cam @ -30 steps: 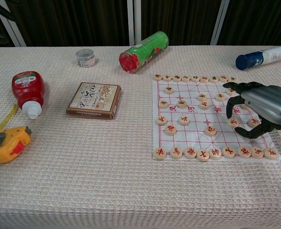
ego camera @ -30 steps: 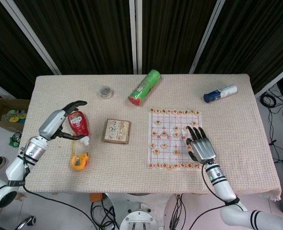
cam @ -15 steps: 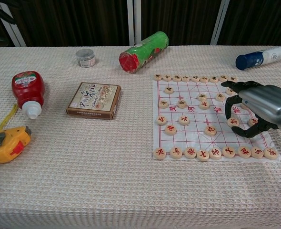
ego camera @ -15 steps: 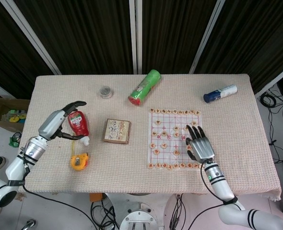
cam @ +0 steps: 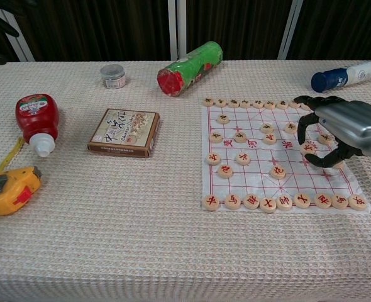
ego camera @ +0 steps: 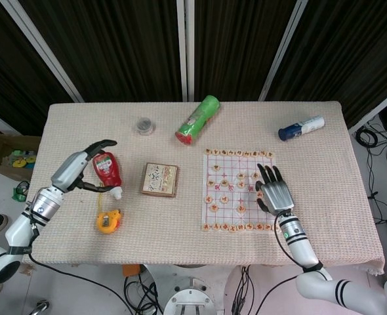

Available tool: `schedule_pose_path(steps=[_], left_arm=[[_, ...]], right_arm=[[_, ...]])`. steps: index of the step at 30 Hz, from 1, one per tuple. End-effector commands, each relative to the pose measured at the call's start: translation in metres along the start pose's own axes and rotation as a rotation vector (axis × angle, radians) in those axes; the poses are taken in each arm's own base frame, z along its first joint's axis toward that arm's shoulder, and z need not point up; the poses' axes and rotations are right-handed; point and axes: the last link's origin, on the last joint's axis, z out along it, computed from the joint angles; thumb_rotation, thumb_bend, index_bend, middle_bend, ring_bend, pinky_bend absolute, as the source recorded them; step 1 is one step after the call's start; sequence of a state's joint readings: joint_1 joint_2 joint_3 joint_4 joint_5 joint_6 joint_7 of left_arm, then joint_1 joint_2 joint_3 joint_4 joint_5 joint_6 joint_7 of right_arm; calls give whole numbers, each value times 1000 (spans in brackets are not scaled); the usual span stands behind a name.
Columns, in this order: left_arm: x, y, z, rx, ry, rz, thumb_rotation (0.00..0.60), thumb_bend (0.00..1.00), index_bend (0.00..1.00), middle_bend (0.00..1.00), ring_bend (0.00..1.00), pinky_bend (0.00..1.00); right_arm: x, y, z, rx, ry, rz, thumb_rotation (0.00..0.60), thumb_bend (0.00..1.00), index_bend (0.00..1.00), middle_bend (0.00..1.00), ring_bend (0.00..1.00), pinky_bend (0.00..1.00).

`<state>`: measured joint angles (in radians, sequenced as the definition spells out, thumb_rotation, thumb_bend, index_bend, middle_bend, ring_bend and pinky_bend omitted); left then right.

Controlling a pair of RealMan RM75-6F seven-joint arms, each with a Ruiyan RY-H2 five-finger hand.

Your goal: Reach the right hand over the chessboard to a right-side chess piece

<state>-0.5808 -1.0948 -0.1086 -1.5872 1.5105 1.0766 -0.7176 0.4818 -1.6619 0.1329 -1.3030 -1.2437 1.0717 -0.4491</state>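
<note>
Right hand (cam: 336,135) is down, released, fingers curled, on the chessboard (cam: 251,179) at 3 o'clock. Risk: moving fingers may scatter neighbouring chess pieces (cam: 308,148).

The right hand (cam: 339,129) covers some pieces on the board (cam: 248,179). Its arm runs off the chest view's edge. Piece markings in the near row can be read.
</note>
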Motion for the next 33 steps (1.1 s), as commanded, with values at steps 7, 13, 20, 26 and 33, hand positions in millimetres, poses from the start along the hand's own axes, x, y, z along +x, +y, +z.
schedule_pose_path(steps=[7,13,20,26,33], left_arm=[[0,-2,1,6,-4,5,600,126,154,120,117,225],[-1,-5,2,20,-8,7,598,125,154,120,117,225],[0,-6,1,20,-6,5,599,125,154,120,117,225],[6,-2,-7,0,11,21,599,126,154,120,117,226],[23,-1,-46,-71,123,348,600,132,173,139,117,222]], right_arm=[[-2,-1,3,-4,-1,8,600,328,504,0,0,0],[-2,-2,4,-1,-3,13,600,327,273,0,0,0],[1,1,1,0,15,28,600,327,244,0,0,0],[22,19,-20,6,120,70,600,327,199,0,0,0],[65,74,-96,-39,291,51,600,363,15,0,0,0]])
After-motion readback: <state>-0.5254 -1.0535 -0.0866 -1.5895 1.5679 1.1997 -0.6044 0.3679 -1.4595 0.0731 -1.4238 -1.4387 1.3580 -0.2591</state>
